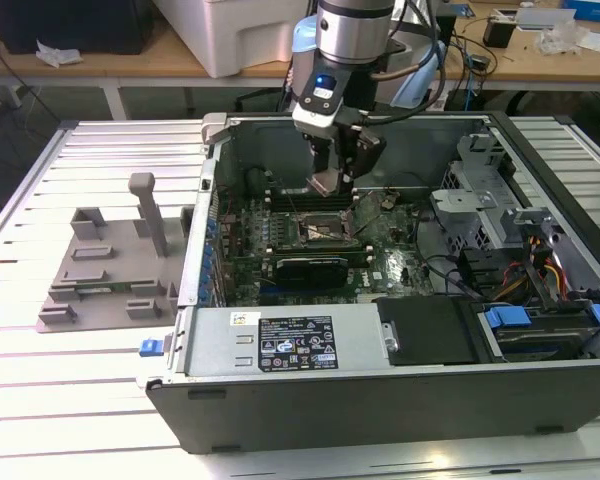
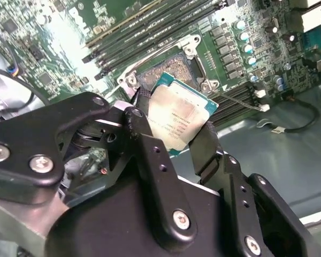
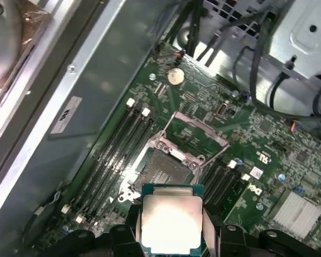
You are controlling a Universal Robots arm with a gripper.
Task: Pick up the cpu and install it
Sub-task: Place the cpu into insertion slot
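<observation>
The cpu (image 2: 177, 119) (image 3: 171, 222) is a flat square chip with a shiny silver top and a pale green rim. My gripper (image 2: 171, 126) (image 3: 171, 230) is shut on it by two opposite edges and holds it in the air. In the exterior view the gripper (image 1: 330, 182) hangs inside the open computer case, a short way above the motherboard, with the cpu (image 1: 323, 183) between its fingers. The open socket (image 3: 159, 171) (image 2: 174, 67) lies below and a little ahead of the chip, its metal frame (image 3: 195, 131) swung up.
The green motherboard (image 1: 380, 250) lies in the open case (image 1: 380, 390). Black memory slots (image 3: 115, 155) flank the socket. A black card (image 1: 315, 268), cables and a drive cage (image 1: 480, 200) crowd the exterior view's right. A grey fixture (image 1: 110, 260) stands outside the case on the slatted table.
</observation>
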